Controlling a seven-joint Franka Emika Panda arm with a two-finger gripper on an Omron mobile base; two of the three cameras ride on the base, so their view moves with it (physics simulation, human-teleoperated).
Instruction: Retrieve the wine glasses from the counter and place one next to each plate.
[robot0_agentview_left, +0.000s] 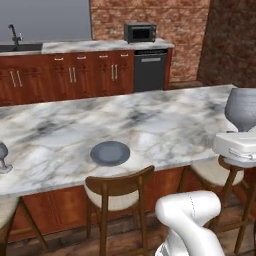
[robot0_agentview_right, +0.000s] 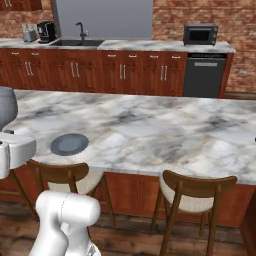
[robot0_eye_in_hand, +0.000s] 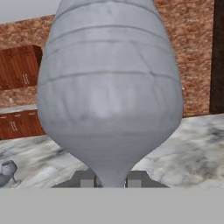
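Wine glass held upright in front of the island worktop.
The held wine glass (robot0_eye_in_hand: 109, 100) stands between the gripper (robot0_eye_in_hand: 110, 180) fingers, which clench its stem, in front of the marble island worktop (robot0_agentview_left: 165, 125). A plate (robot0_agentview_left: 110, 153) lies at the near edge behind a chair (robot0_agentview_left: 119, 192). A second wine glass (robot0_agentview_left: 3, 158) stands far left.
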